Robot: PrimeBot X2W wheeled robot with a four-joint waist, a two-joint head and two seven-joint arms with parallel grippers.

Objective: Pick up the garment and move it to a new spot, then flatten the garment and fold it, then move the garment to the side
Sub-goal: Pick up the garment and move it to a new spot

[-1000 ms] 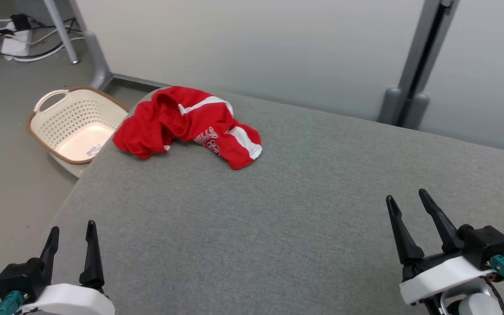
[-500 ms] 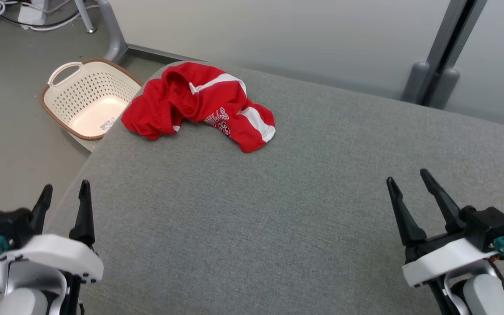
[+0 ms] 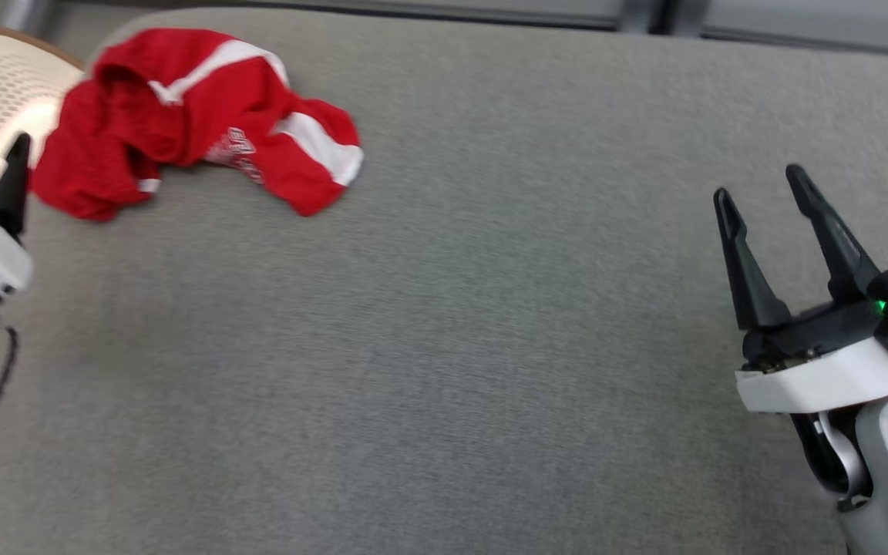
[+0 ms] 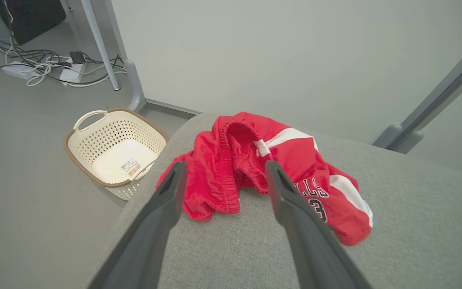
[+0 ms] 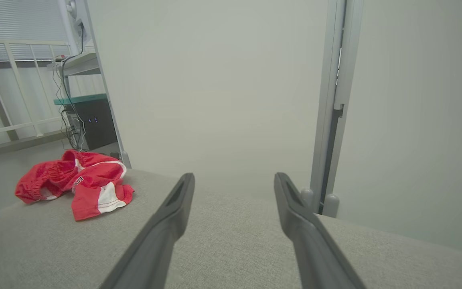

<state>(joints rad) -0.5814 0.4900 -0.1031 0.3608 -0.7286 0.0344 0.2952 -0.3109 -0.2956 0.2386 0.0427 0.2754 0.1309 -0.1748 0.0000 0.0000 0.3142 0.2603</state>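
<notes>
While the red shorts [image 3: 182, 116] lie crumpled at the far left corner of the cushion [image 3: 452, 324], with the basket [image 4: 94, 138] on the floor beside that corner, my left gripper [image 4: 225, 165] hangs near them, fingers spread, holding nothing. My right gripper [image 3: 758, 181] sits well apart over the cushion, likewise spread and empty.
</notes>
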